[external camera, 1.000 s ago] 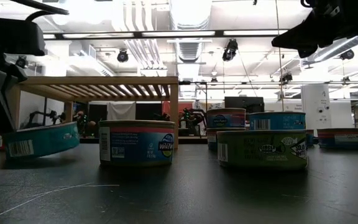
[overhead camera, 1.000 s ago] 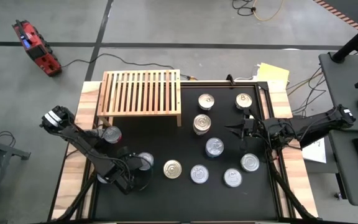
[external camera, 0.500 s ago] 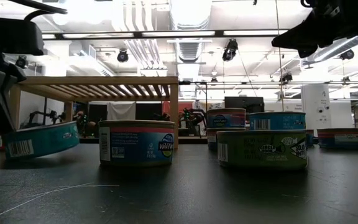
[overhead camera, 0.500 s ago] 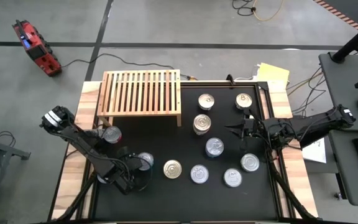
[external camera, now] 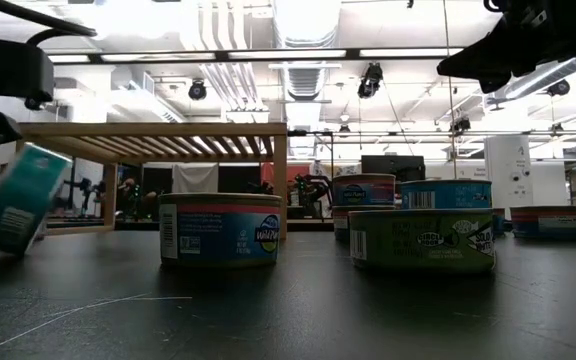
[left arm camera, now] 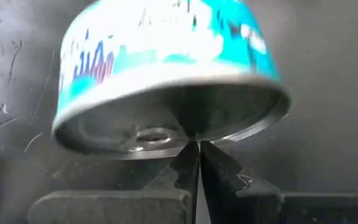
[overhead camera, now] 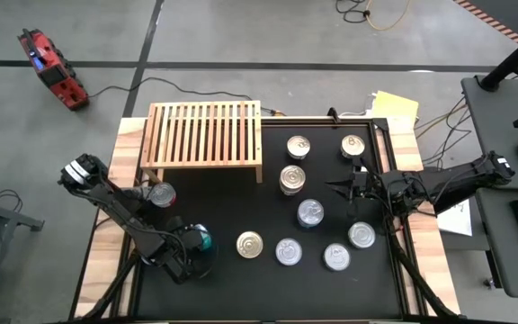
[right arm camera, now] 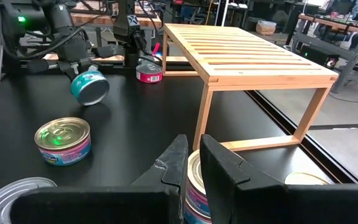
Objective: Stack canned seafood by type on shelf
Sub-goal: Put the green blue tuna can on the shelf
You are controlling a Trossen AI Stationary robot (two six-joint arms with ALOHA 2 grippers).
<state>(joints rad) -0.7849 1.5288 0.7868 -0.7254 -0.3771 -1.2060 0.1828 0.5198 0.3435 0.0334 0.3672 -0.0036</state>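
Tipping steeply on edge, teal tin (overhead camera: pixel 201 239) touches shut left gripper (left arm camera: pixel 194 149).

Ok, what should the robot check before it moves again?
1. Teal can standing flat: not ok, it is tipped up on its edge.
2. Left gripper holding that can: cannot tell; its jaws are shut, tips right at the lid's rim.
3. Shelf top free for cans: ok, nothing is on it.
4. Right gripper out of the way: ok, it hovers far from the teal can, jaws shut on nothing.
5. Cans sorted on the shelf: not ok, both stacks stand off the shelf.
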